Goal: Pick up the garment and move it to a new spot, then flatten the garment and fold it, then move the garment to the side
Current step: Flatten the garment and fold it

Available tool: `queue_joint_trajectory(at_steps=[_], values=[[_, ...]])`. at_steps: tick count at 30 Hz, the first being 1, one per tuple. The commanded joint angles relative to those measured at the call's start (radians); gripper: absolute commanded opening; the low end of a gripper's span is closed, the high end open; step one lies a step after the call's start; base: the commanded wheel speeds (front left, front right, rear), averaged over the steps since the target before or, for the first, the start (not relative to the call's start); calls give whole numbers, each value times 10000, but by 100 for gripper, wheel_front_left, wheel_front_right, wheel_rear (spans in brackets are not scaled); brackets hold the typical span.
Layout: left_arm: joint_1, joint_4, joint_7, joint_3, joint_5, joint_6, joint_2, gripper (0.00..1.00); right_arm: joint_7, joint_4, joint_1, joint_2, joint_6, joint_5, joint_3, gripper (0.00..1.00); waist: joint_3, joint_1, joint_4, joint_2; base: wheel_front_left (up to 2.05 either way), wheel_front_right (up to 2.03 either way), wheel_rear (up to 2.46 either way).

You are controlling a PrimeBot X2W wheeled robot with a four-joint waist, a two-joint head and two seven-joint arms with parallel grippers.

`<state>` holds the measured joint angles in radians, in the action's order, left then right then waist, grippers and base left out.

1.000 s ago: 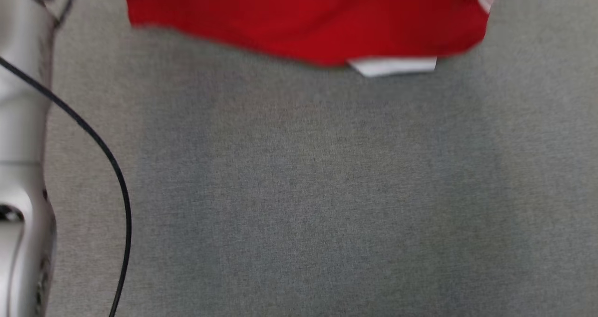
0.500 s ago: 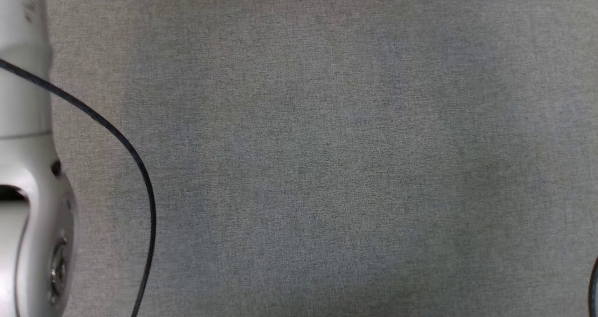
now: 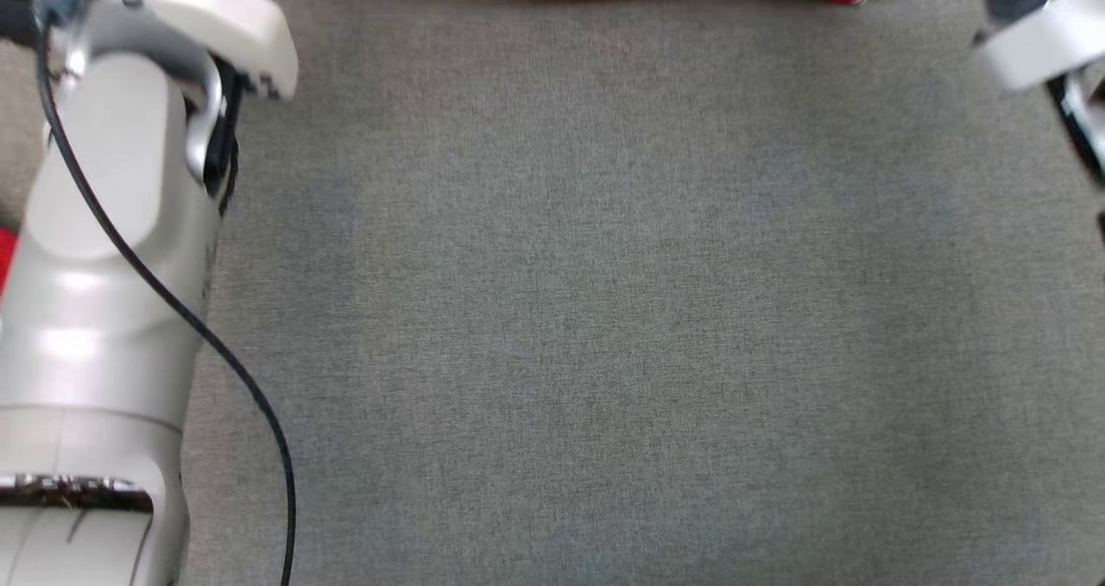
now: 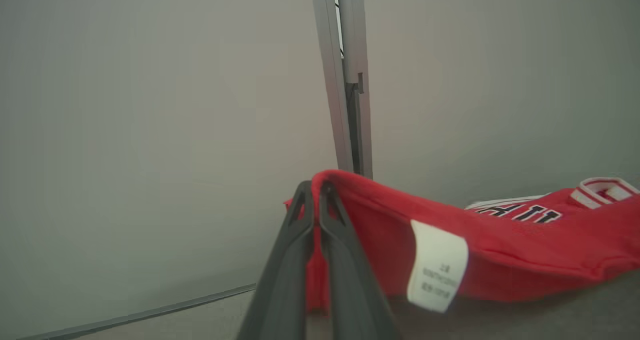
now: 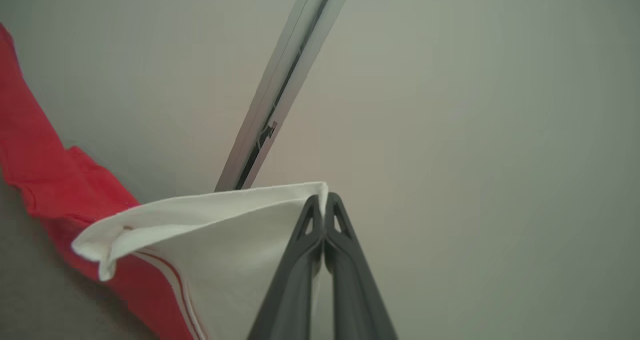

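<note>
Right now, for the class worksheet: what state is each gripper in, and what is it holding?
Left gripper: closed, pinching the red jersey fabric.
Right gripper: closed, pinching the jersey's white edge.

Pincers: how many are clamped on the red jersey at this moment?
2. The left pincer pinches a red edge of the jersey, beside its white care label. The right pincer pinches a white-trimmed corner.
</note>
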<state>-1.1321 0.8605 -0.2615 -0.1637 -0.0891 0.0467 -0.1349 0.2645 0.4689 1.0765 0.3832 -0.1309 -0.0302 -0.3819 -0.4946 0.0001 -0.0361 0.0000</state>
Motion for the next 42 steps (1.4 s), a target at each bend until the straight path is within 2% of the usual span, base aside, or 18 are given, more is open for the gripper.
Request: queue_joint_trajectory(at_steps=[1,9,18,26,31,33,39,42], values=[[277,79,-20,-59,102,37,-69,0,22,46,-339,142,1,-256,-93,0,404,-1,37,0,0,0,0],[1935,1832,-21,-843,600,301,-129,0,24,907,-2455,422,1,-2596,-1130,0,1915,-1,91,0,0,0,0],[3458,3266,-22,-1801,1105,470,-26,0,24,2289,-3943,764,1,-4805,-3198,0,3460,-1,287,0,0,0,0],[4419,3802,-22,-2645,1574,543,153,0,-317,3368,-4699,1040,1,-7174,-5153,0,4374,-1,514,0,0,0,0],[4966,4003,-22,-3247,1943,547,13,0,-1504,3128,-5013,1407,1,-9114,-6255,0,4764,-1,529,0,0,0,0],[5060,4018,-22,-3282,1931,558,-3,0,-1754,2919,-5056,1461,0,-9511,-6392,0,4840,-1,516,0,0,0,0],[5418,3920,-22,-3566,2018,547,-160,0,-2957,1470,-4875,2366,1,-11132,-7303,0,4991,-1,432,0,0,0,0],[5542,3774,-22,-3768,2132,567,-343,0,-4059,1034,-4976,2932,1,-12210,-7493,0,5050,-1,404,0,0,0,0]])
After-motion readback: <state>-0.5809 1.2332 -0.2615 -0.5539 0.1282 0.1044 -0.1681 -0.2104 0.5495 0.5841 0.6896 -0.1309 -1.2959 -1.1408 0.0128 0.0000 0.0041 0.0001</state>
